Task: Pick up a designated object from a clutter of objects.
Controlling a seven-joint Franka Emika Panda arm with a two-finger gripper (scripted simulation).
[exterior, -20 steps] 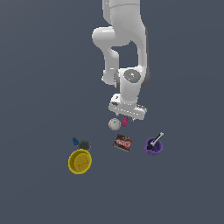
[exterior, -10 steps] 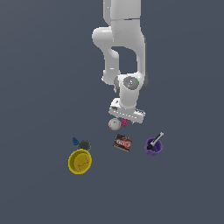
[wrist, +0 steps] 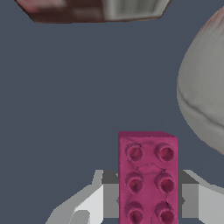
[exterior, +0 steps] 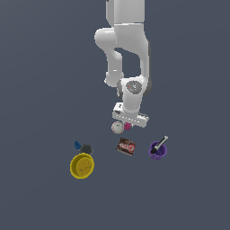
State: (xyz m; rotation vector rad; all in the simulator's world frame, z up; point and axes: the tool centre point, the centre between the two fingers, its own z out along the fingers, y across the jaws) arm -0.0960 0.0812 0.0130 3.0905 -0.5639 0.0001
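Note:
The designated object, a magenta-pink studded brick (wrist: pixel 148 175), lies on the floor with my gripper (wrist: pixel 148 199) down over it. A grey finger pad (wrist: pixel 110 192) sits flush against each long side of it, so the gripper is shut on the brick. In the exterior view the brick (exterior: pixel 128 126) shows just under the white hand, beside the white ball (exterior: pixel 117 127), with my gripper (exterior: pixel 129 125) around it. The clutter of objects spreads out below it in that view.
The white ball (wrist: pixel 203 92) lies very close to the brick. A brown-red packet (exterior: pixel 126 146), a purple cup with a spoon (exterior: pixel 157 149), a yellow bowl (exterior: pixel 82 165) and dark grey and blue bits (exterior: pixel 83 147) lie farther off. The packet's edge (wrist: pixel 65 11) shows in the wrist view.
The arm has come down over the last second, bringing the hand low over the pink brick. The ball, packet, cup and bowl have not moved.

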